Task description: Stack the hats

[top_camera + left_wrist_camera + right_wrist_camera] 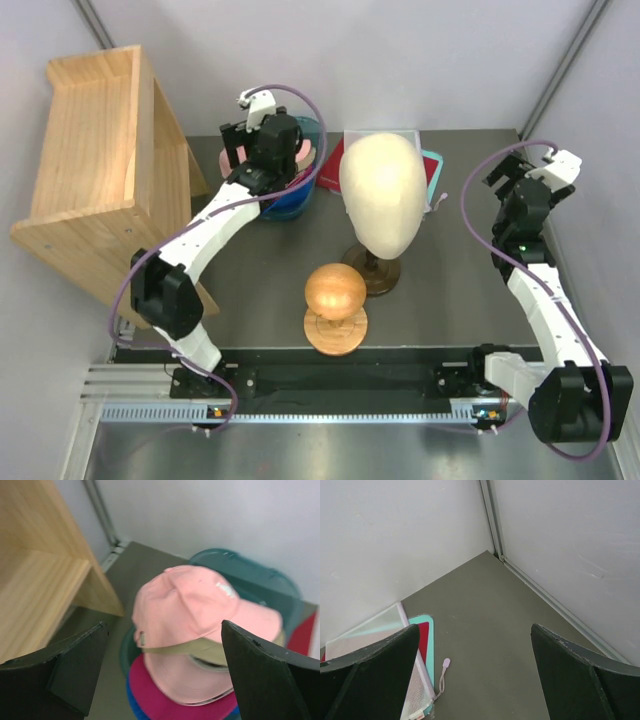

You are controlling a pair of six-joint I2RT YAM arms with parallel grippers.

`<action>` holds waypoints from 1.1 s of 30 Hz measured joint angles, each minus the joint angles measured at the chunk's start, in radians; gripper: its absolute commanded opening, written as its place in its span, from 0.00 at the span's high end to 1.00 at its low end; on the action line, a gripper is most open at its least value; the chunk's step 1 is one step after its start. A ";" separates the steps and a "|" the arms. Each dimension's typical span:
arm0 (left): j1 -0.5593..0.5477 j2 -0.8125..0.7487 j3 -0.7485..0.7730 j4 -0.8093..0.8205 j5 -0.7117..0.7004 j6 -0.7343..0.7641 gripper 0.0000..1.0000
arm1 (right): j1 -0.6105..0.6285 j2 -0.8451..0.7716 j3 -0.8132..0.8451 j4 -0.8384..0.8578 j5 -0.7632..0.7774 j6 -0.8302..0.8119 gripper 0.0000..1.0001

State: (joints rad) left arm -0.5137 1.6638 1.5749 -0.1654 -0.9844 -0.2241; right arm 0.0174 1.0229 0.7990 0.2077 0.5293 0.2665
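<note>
The hats sit in one stack at the back left of the table. In the left wrist view the light pink cap (195,605) is on top, with the tan cap (210,650) under it, then another pink cap, then the magenta cap (165,700) and the royal blue one (132,702) at the bottom. The top view shows the blue cap (290,200) and a bit of the pink cap (302,158) under the arm. My left gripper (163,625) (262,140) is open just above the stack, one finger to each side, holding nothing. My right gripper (474,627) (512,175) is open and empty over the back right corner.
A teal bin (250,575) holds the stack. A tipped wooden shelf (100,170) is at the left. The cream mannequin head (382,195) and a wooden ball on a stand (335,295) stand mid-table. A mesh pouch with teal and red (415,645) lies behind the head.
</note>
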 measured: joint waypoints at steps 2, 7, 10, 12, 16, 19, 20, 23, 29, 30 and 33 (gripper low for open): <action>-0.018 0.019 -0.002 0.006 -0.058 0.060 0.01 | 0.000 0.008 0.001 -0.001 0.000 0.000 0.07; -0.059 0.022 -0.029 0.060 0.021 0.216 0.01 | 0.000 0.014 0.002 -0.006 0.000 0.000 0.07; -0.051 0.009 -0.029 0.040 0.212 0.223 0.01 | 0.000 0.014 0.002 -0.011 0.002 0.000 0.07; -0.021 -0.002 -0.026 0.035 0.360 0.196 0.01 | 0.000 0.014 0.002 -0.014 0.007 0.000 0.07; 0.085 0.011 0.024 0.015 0.599 0.087 0.01 | 0.000 0.026 0.008 -0.016 0.023 -0.001 0.07; 0.169 0.069 0.127 -0.013 0.695 0.013 0.01 | 0.000 0.040 0.022 -0.018 0.031 -0.002 0.07; 0.195 0.100 0.173 -0.028 0.723 -0.005 0.01 | 0.000 0.042 0.023 -0.016 0.033 -0.002 0.07; 0.247 0.194 0.296 -0.064 0.768 -0.052 0.01 | 0.000 0.048 0.027 -0.015 0.039 0.000 0.07; 0.253 0.360 0.452 -0.180 0.721 -0.089 0.02 | 0.000 0.069 0.027 -0.014 0.040 0.016 0.07; 0.251 0.388 0.474 -0.195 0.698 -0.090 0.02 | 0.000 0.075 0.028 -0.014 0.038 0.018 0.08; 0.249 0.436 0.490 -0.219 0.642 -0.092 0.02 | 0.000 0.100 0.041 -0.016 0.027 0.026 0.08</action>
State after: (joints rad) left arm -0.2642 2.0998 2.0651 -0.3847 -0.3420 -0.3164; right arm 0.0170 1.1229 0.8402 0.1921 0.5568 0.2928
